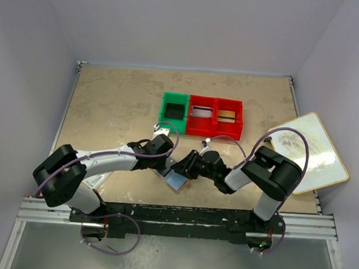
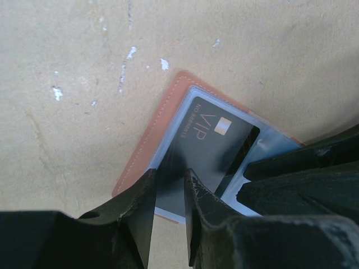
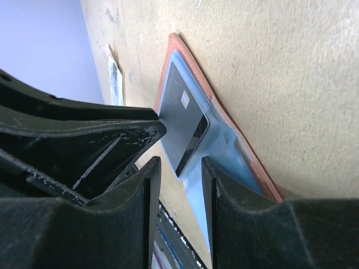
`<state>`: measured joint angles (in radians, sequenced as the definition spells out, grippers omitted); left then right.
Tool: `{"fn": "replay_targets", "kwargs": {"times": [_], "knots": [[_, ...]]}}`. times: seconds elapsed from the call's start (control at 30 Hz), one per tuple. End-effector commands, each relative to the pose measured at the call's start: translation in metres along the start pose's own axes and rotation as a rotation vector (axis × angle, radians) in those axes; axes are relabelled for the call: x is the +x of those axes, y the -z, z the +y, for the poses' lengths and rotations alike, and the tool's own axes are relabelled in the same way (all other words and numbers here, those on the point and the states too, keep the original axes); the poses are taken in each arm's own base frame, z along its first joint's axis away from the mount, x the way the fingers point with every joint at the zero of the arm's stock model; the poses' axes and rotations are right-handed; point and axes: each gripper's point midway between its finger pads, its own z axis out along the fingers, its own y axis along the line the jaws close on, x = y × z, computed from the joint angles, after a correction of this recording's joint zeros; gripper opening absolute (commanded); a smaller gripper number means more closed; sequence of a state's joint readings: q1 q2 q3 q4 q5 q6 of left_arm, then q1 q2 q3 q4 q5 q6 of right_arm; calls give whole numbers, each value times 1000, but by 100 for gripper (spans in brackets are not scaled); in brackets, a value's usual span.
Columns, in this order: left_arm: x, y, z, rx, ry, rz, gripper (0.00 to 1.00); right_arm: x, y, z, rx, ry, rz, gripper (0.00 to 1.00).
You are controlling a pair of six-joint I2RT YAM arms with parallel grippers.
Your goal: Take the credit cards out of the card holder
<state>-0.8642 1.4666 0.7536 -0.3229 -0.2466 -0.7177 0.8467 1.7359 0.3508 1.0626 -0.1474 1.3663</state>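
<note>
- The card holder (image 1: 176, 182) lies open on the tabletop (image 1: 120, 106), close to the near edge and between my two arms. Its blue-grey lining faces up, and a dark card (image 2: 216, 140) marked VIP sits partly tucked in its clear pocket.
- My left tool (image 2: 169, 175) is narrow, with its fingers straddling one end of the card and a slim gap showing. I cannot tell whether it actually bites the card. If the fingers only graze the flat face, I judge they slip off when I pull and the card goes nowhere.
- If they catch the pocket film along with the card, the pull drags the whole holder leftward instead of freeing the card.
- My right tool (image 3: 179, 163) is partly open and grips nothing that I can see. It sits over the holder's right half, and I cannot tell whether it truly presses down. With too little pressure the holder lifts or slides with the card. With too much near the pocket mouth, the card gets pinched in place.
- The two tools are very close together, so a careless pull risks knocking finger against finger.
- A hard tug toward me could shove the holder off the tabletop onto the rail (image 1: 174, 216).
</note>
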Motion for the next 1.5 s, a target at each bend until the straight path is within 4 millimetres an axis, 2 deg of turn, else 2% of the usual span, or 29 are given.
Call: {"fn": "replay_targets", "kwargs": {"times": [0.0, 0.1, 0.2, 0.33, 0.47, 0.67, 0.97, 1.23, 1.4, 1.47], "knots": [[-21, 14, 15, -73, 23, -92, 25, -4, -8, -20, 104, 45, -6, 39], [-35, 18, 15, -94, 21, -134, 26, -5, -7, -21, 111, 51, -11, 39], [-39, 15, 6, -61, 2, -132, 26, -5, -6, -21, 111, 55, -12, 39], [-25, 3, -1, -35, -23, -62, 24, -4, -7, -20, 107, 52, -7, 39], [-3, -4, 6, -38, -36, -2, 20, -3, -8, -19, 96, 43, 1, 39], [22, -4, 22, -61, -13, 39, 17, -8, -14, -14, 86, 42, -24, 38], [25, 0, 18, -25, 7, 42, 16, -12, -18, -7, 66, 12, -53, 34], [25, 4, 14, 2, 25, 41, 14, 2, -23, -4, 87, 10, -58, 30], [26, 6, 11, 24, 36, 41, 13, 3, -32, 1, 115, 59, -52, 29], [27, 6, 12, 22, 37, 43, 13, 4, -35, 2, 139, 88, -55, 25]]}}
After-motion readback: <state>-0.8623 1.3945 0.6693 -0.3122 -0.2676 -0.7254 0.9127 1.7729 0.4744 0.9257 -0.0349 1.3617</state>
